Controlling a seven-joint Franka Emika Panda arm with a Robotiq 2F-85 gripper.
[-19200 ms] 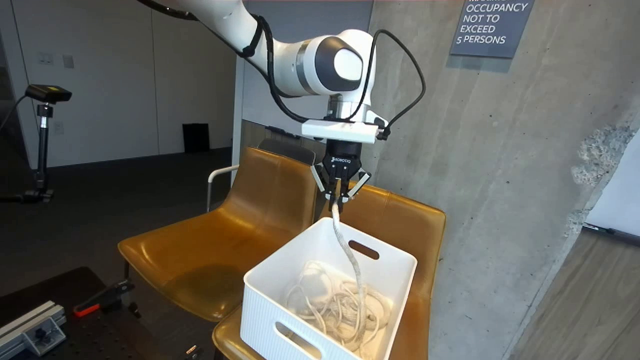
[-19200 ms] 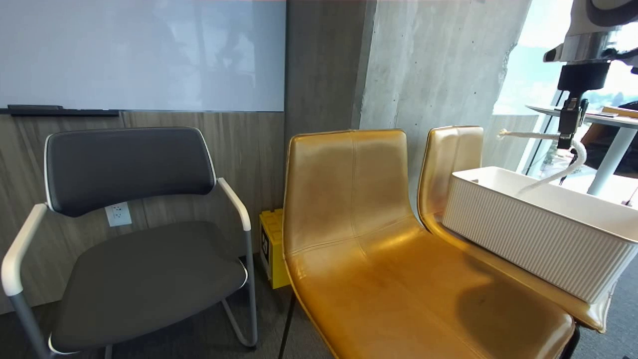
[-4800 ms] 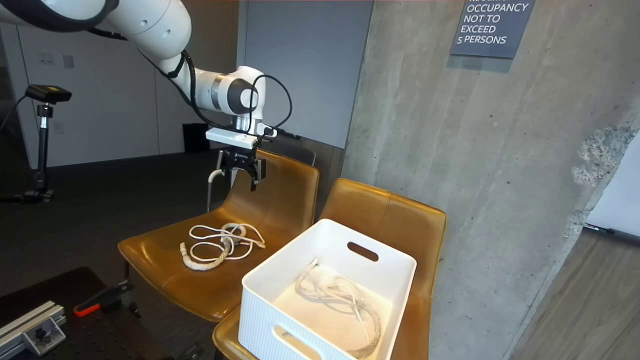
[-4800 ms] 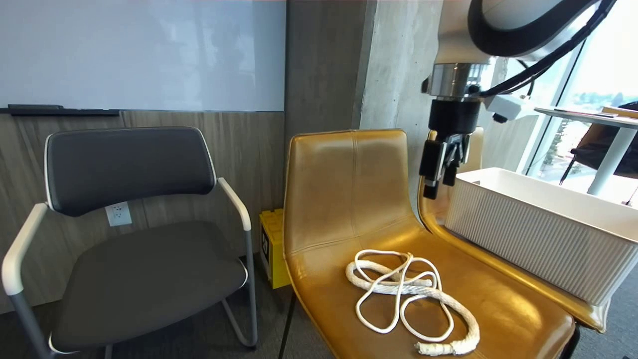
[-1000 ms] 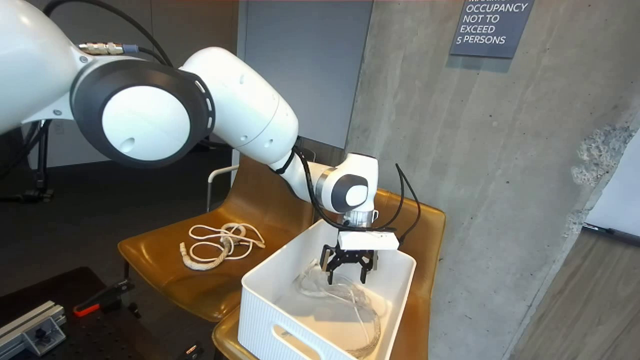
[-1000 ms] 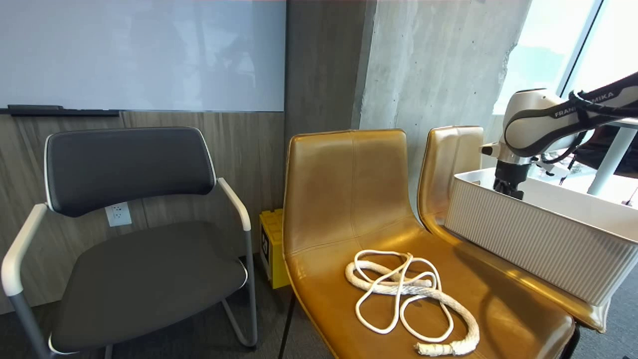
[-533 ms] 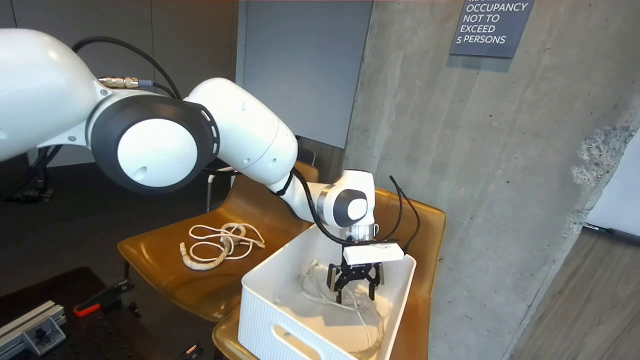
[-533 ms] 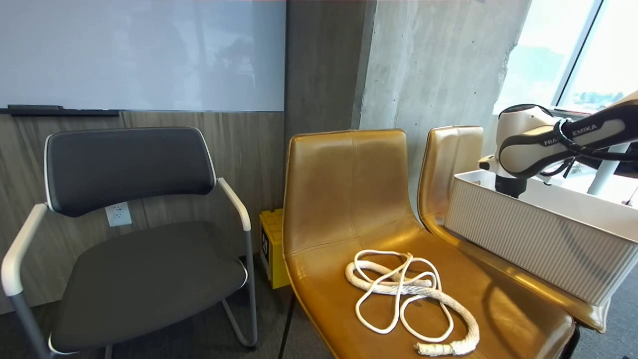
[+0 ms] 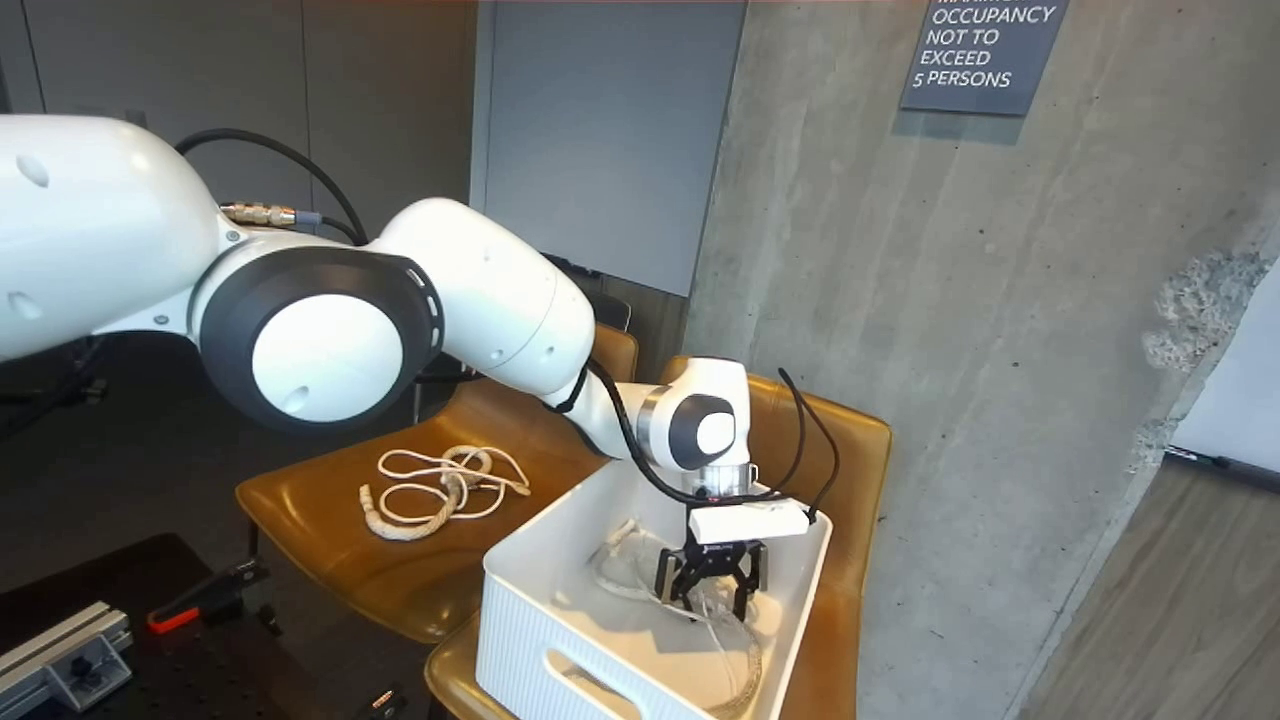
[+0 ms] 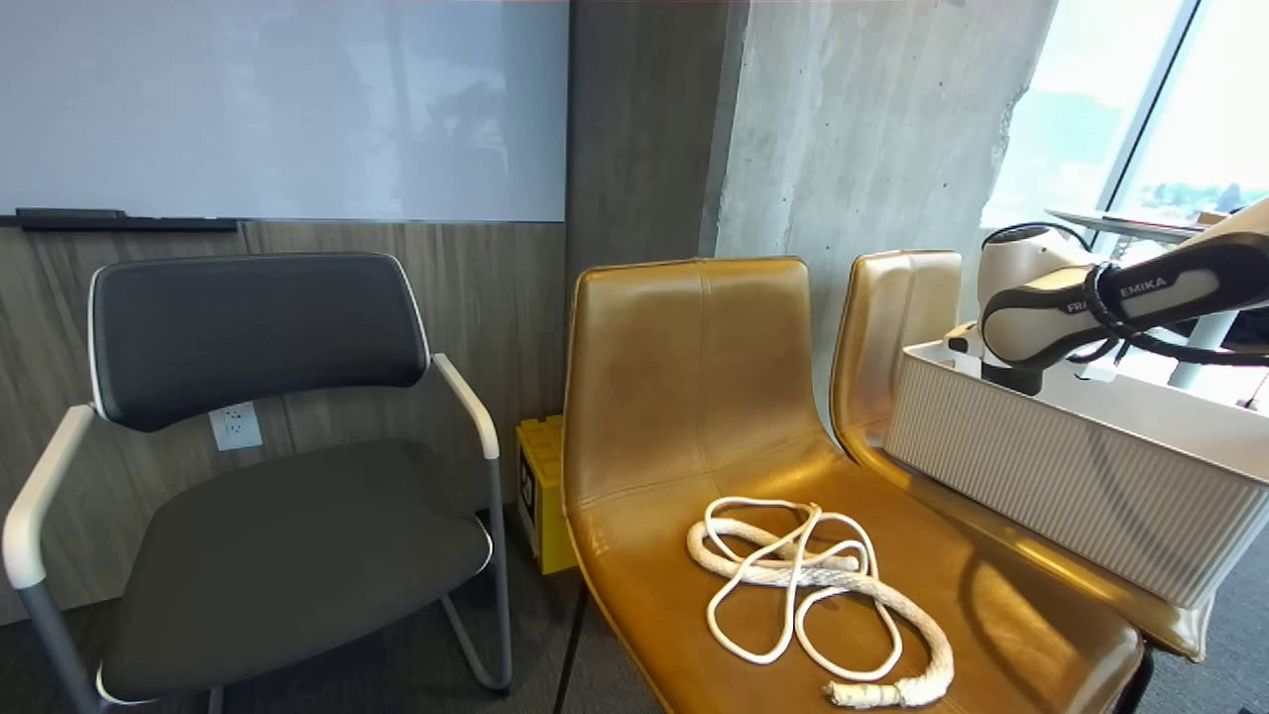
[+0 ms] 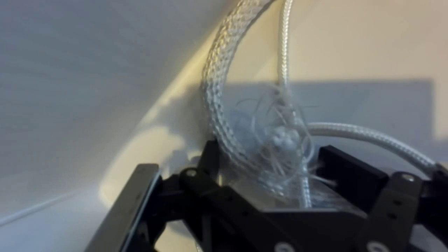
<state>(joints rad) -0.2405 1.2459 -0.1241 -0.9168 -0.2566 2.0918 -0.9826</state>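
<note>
Sign (image 9: 985,55): "OCCUPANCY NOT TO EXCEED 5 PERSONS", higher than bin (image 9: 520,640)
Arm (image 10: 1160,288): "EMIKA", over bin
Gripper (image 11: 268,154): unclenched, inside bin
Rope (image 11: 214,80): in bin, between fingers (image 11: 350,175)
Bin wall (image 11: 70,87): near one finger, roomier opposite

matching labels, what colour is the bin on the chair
White bin, best seen in an exterior view.

in the wrist view, a sloping white plastic bin wall (image 11: 77,87) is blocking the left; a thick off-white braided rope (image 11: 213,77) and a thin white cord (image 11: 284,52) are occupying the gap in the black two-fingered gripper (image 11: 271,157); free room is lying at upper right.
</note>
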